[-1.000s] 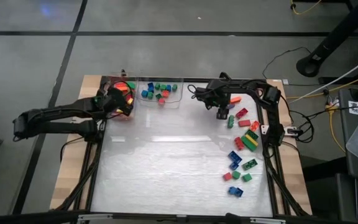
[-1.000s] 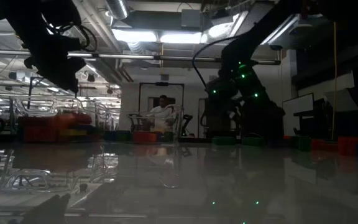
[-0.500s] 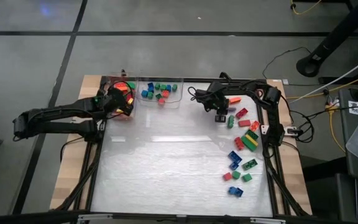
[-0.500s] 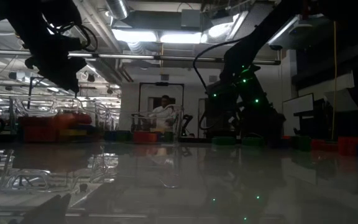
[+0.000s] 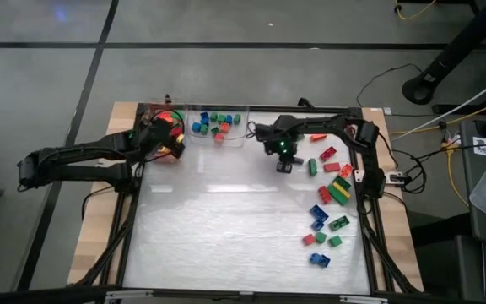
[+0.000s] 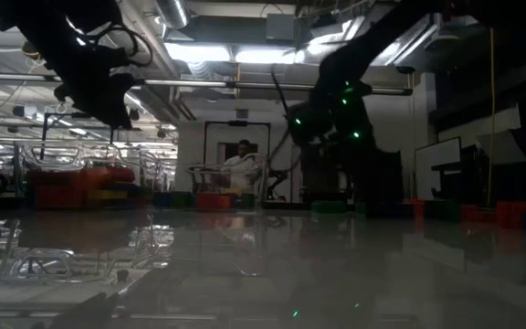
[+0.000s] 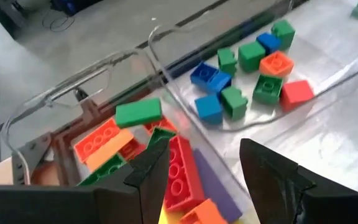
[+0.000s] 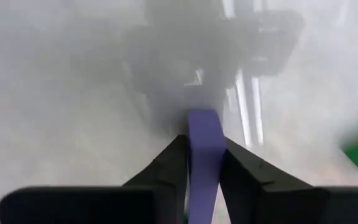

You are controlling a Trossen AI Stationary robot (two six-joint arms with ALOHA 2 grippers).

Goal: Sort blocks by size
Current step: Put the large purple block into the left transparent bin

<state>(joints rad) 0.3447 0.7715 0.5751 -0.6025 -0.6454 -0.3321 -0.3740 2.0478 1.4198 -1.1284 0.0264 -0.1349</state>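
A purple plastic brick (image 8: 205, 152) sits pinched between the right gripper (image 5: 284, 162) fingers, lifted off the table for carrying to a bin. Unsorted bricks (image 5: 327, 203) lie beside it; the left gripper (image 7: 204, 171), half-open and empty, hovers over the clear long-brick tray (image 7: 48, 106).

The left gripper (image 7: 201, 171) hangs over a clear bin (image 7: 73, 102), its two dark fingers (image 7: 151, 171) spread apart with nothing between them. That bin holds long blocks (image 7: 182, 171): red, orange, green and a purple one. Just beside it, a second clear tray (image 7: 328, 93) on the tabletop (image 7: 347, 134) holds short square blocks (image 7: 253, 56) in blue, green, orange and red.
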